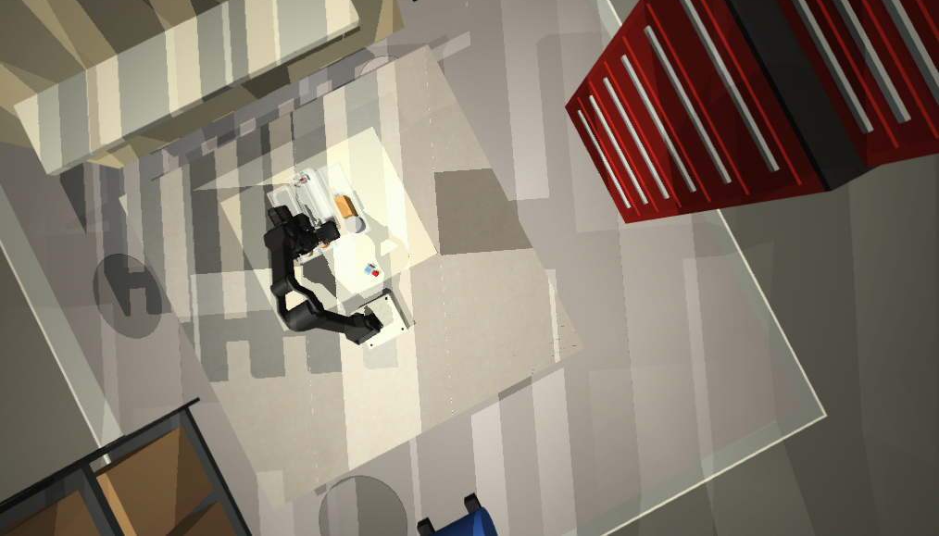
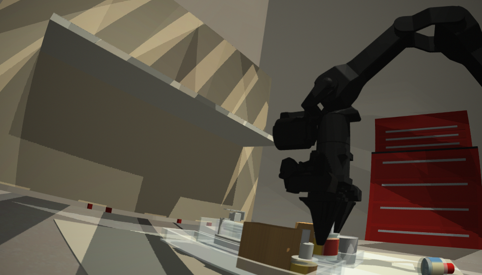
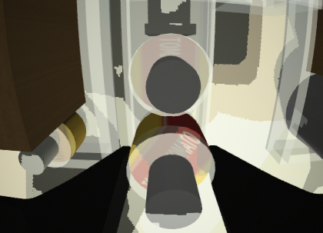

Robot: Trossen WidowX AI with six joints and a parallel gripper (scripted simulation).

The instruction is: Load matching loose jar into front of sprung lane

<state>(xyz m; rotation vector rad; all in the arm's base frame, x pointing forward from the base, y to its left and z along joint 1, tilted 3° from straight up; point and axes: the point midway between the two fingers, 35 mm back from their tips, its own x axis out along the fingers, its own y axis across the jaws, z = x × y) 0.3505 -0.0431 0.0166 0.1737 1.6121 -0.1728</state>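
Note:
My gripper [image 3: 168, 154] [image 2: 322, 241] [image 1: 320, 232] is shut on a clear jar [image 3: 171, 191] [image 2: 331, 246] with a grey cap and a red and yellow label. It holds the jar upright at the front of the clear-walled lane [image 3: 128, 47] [image 1: 313, 193]. A matching jar [image 3: 173, 84] stands in the lane just ahead of the held one. In the wrist view the two look close together or touching; I cannot tell which. The lane floor and the front stop are hidden under the jars and my fingers.
A brown block [image 3: 36, 52] [image 2: 270, 245] [image 1: 345, 205] stands left of the lane, with a yellow-labelled jar [image 3: 58, 146] [image 2: 306, 251] beside it. A plain grey cylinder [image 3: 307, 108] [image 2: 347, 247] stands on the right. A blue and red jar [image 2: 435, 266] [image 1: 372, 269] lies on its side, apart.

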